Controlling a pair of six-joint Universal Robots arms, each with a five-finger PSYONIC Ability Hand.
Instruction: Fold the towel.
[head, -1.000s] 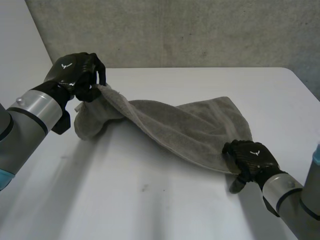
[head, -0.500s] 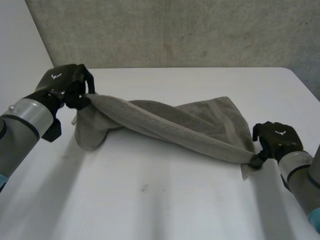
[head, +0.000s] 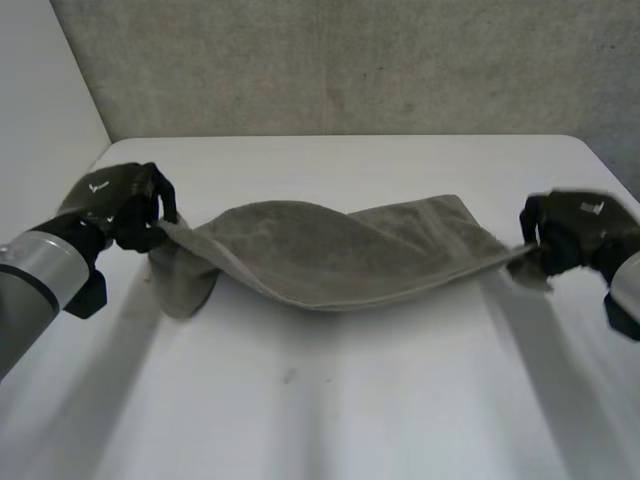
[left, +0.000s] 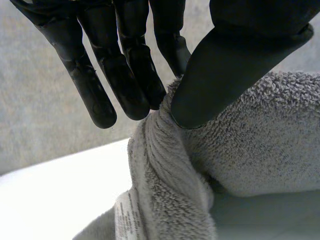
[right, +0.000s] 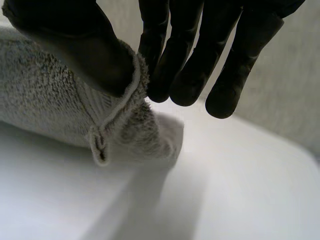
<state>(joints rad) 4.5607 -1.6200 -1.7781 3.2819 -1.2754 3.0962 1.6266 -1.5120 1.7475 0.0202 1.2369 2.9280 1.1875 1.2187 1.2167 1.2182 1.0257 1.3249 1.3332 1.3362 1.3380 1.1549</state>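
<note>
White table (head: 330, 425) bears the towel (head: 330, 262), pulled out wider than a second ago, its middle sagging between the hands. Left hand (head: 118, 203) pinches one end, right hand (head: 572, 232) the opposite corner. Judged: spreading under way, fold not begun.

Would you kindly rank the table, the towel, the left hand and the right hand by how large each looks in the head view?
1. table
2. towel
3. left hand and right hand: they look about alike, so I leave them unranked.
</note>
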